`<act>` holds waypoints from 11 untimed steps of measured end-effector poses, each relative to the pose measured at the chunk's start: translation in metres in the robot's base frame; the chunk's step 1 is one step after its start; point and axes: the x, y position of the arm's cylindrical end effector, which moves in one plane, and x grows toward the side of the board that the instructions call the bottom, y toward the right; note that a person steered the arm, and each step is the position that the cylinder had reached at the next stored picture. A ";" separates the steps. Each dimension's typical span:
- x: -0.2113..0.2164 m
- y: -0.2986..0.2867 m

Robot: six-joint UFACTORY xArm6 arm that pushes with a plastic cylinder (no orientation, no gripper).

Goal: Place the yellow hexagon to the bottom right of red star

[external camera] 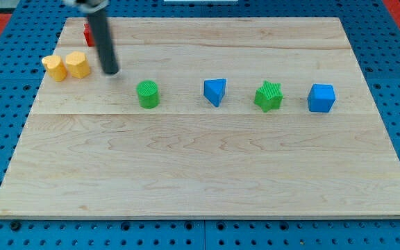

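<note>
Two yellow blocks sit at the view's upper left: one (54,68) on the left and one (78,64) just right of it. I cannot tell for sure which one is the hexagon. A red block (87,34), mostly hidden behind the rod, shows above them near the top edge; its star shape cannot be made out. My tip (110,71) rests on the board just right of the right yellow block, a small gap apart, and below the red block.
A green cylinder (148,94), a blue triangular block (214,91), a green star (269,96) and a blue cube (321,98) stand in a row across the middle of the wooden board (200,167). Blue pegboard surrounds the board.
</note>
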 end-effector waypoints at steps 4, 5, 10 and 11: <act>-0.040 -0.048; -0.011 -0.051; -0.032 -0.026; -0.062 0.023</act>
